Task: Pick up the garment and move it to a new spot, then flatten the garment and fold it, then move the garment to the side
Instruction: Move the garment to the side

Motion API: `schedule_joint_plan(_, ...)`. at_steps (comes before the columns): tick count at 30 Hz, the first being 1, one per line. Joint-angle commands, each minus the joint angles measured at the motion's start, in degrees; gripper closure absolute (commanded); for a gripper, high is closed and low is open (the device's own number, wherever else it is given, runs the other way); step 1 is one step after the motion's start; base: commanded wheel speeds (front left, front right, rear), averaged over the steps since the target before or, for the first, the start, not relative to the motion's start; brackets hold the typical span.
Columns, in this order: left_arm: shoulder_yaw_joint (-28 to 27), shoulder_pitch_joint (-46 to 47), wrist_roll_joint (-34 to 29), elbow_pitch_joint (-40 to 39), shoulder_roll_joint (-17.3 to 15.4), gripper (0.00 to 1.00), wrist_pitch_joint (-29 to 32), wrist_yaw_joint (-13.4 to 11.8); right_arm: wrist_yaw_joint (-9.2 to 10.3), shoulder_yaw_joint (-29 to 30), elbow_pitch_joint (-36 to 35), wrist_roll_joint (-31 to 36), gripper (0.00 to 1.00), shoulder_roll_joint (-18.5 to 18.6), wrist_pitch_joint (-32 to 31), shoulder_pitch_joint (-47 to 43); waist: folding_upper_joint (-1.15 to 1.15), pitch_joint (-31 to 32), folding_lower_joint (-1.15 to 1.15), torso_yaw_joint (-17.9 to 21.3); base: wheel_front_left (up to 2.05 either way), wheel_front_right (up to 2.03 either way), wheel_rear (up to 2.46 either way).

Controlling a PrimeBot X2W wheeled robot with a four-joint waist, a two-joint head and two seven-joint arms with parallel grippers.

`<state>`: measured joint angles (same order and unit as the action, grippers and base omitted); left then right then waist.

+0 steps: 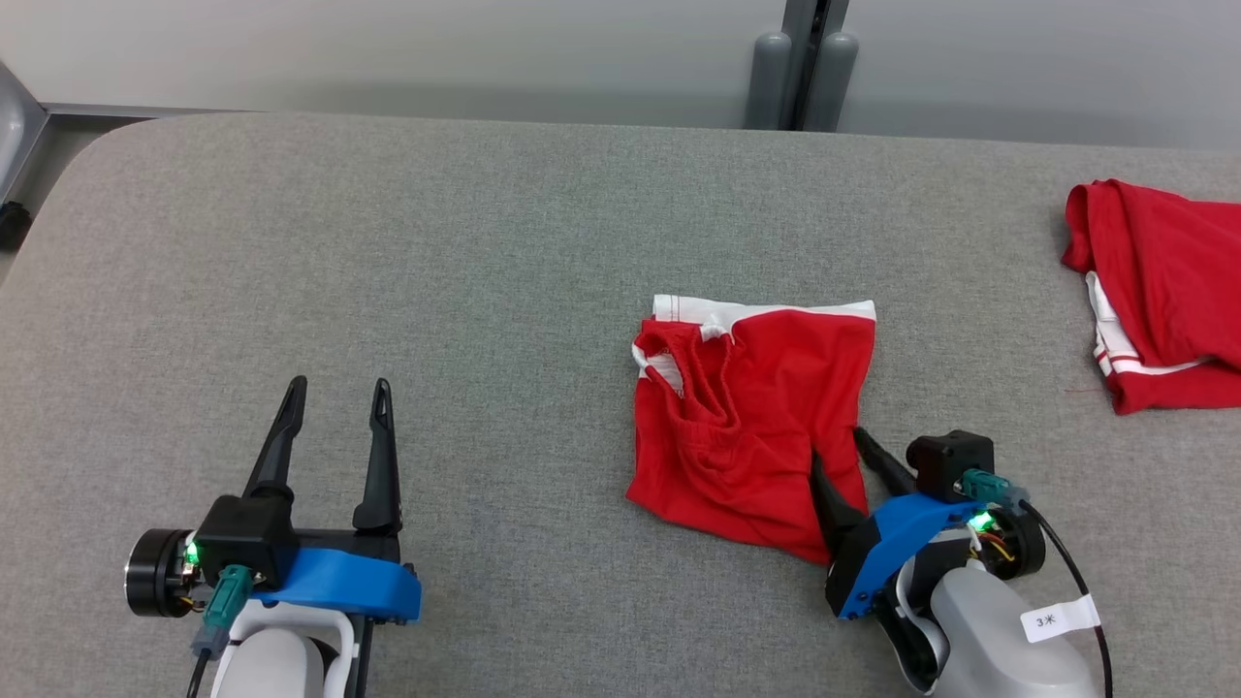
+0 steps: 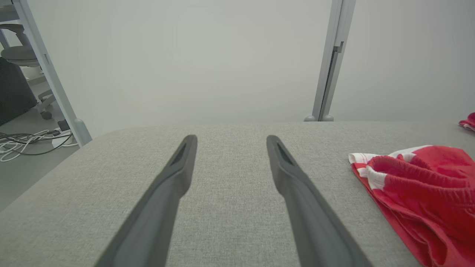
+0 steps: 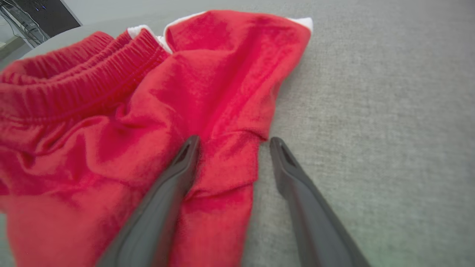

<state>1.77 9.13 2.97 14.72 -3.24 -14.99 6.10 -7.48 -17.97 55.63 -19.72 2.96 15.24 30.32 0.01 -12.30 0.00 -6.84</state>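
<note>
The garment (image 1: pixel 751 417), red shorts w/ white trim, lies crumpled a bit right of the middle of the grey counter (image 1: pixel 436 271), waistband bunched on its left side and the white hem along the far edge. My right pincer (image 1: pixel 836 444) is at its near-right corner, fingers spread wide and clamped on nothing. In the right wrist view one finger (image 3: pixel 167 193) lies over the red cloth (image 3: pixel 148 111) and the other (image 3: pixel 297 185) over bare counter just beside the hem, so the garment's edge sits betw. them; can't tell whether either tip presses the fabric. My left pincer (image 1: pixel 339 383) is well apart to the left, over bare counter, also wide open and empty; from its wrist cam (image 2: pixel 231 138) the garment (image 2: pixel 419 181) shows off to the right. A second red garment (image 1: pixel 1159 291) sits folded at the counter's far-right edge, apart from the first.
</note>
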Motion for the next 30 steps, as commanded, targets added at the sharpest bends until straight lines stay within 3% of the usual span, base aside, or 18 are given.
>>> schedule_joint_plan(1,0.08,0.82,0.39,0.13,0.04,0.0,-0.25,0.19,-0.03,-1.66,1.21,-1.67,0.7,-0.11,-0.26,-0.96,-0.01,-0.05,0.0,0.0,0.0,0.0,0.0)
schedule_joint_plan(2,0.15,0.9,0.41,0.2,0.06,0.0,-0.25,0.22,-0.03,-2.51,1.35,-3.03,0.7,-0.12,-0.34,-0.61,-0.01,-0.07,0.0,-0.03,0.0,0.0,0.0)
schedule_joint_plan(3,0.18,0.95,0.44,0.26,0.06,0.0,-0.25,0.26,-0.03,-3.07,1.52,-3.97,1.0,-0.11,-0.36,-0.21,-0.01,-0.09,0.0,-0.04,0.0,0.0,0.0)
schedule_joint_plan(8,0.13,0.73,0.42,0.47,0.13,0.0,-0.25,0.29,-0.01,-2.39,2.84,-4.34,1.0,0.07,-0.31,2.28,-0.01,0.07,0.0,0.18,0.0,0.0,0.0)
schedule_joint_plan(16,-0.36,-0.17,0.51,-1.65,0.09,0.0,-0.25,0.38,-0.01,0.74,-0.51,6.04,1.0,3.3,-0.1,4.83,-0.01,0.83,0.0,2.28,0.0,0.0,0.0)
schedule_joint_plan(22,-0.17,1.21,0.73,-5.23,0.19,0.0,-0.25,0.51,-0.01,-3.16,-3.7,11.51,1.0,8.66,-0.1,9.29,-0.01,-1.53,0.0,4.78,0.0,0.0,0.0)
schedule_joint_plan(30,-0.56,3.23,-0.32,-9.36,-1.15,0.0,-0.26,0.86,-0.01,-8.83,-6.84,10.93,1.0,17.68,-0.1,18.46,-0.01,-7.64,0.0,10.5,0.0,0.0,0.0)
